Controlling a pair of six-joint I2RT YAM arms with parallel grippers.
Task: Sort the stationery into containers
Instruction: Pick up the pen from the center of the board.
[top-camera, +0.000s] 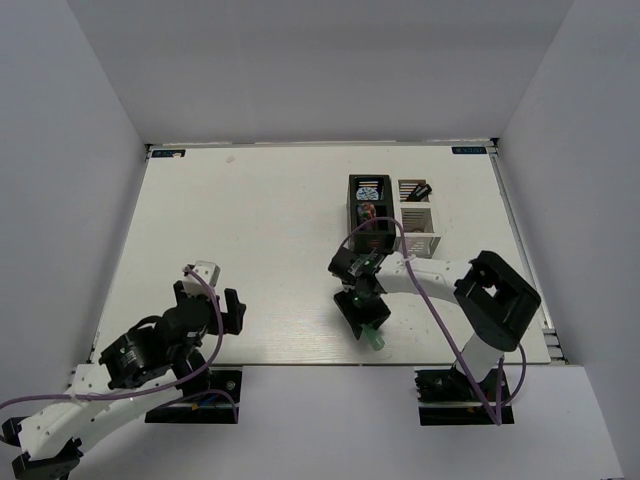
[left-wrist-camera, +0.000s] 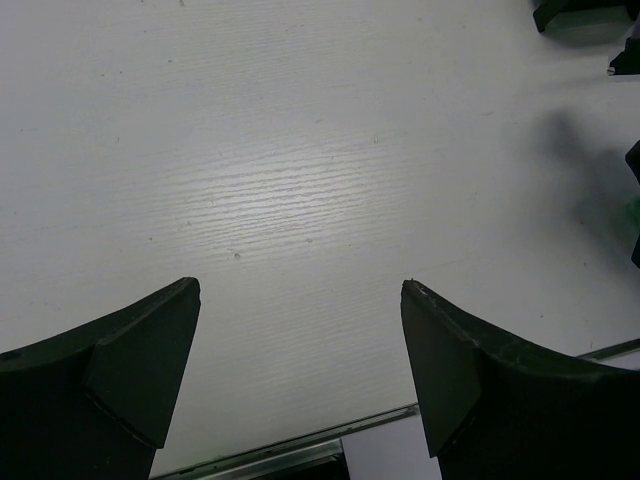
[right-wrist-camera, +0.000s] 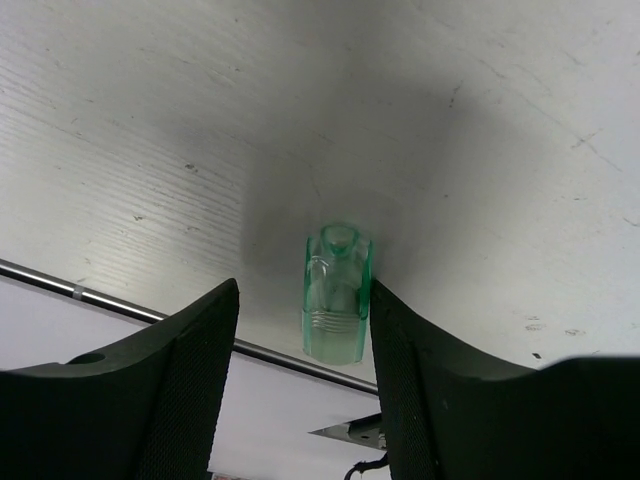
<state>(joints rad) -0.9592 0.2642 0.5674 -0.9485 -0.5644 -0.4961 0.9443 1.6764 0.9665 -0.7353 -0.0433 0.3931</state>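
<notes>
- Black box (top-camera: 351, 203): blue-white tape roll (top-camera: 369, 190) in far compartment.
- White mesh box (top-camera: 417, 240): black highlighter (top-camera: 419, 189) in far compartment.
- Green capsule piece (right-wrist-camera: 337, 295): on table (top-camera: 250, 220) by near edge, between right gripper's (right-wrist-camera: 299, 291) parted fingers, unclamped.
- Left gripper (left-wrist-camera: 300, 290): spread wide, empty.

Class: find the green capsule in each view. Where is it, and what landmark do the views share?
Top external: green capsule near the front edge, centre-right.
Left wrist: maybe the green speck at the far right.
Right wrist: centre, between the fingers.
Shared landmark: front rail.
</notes>
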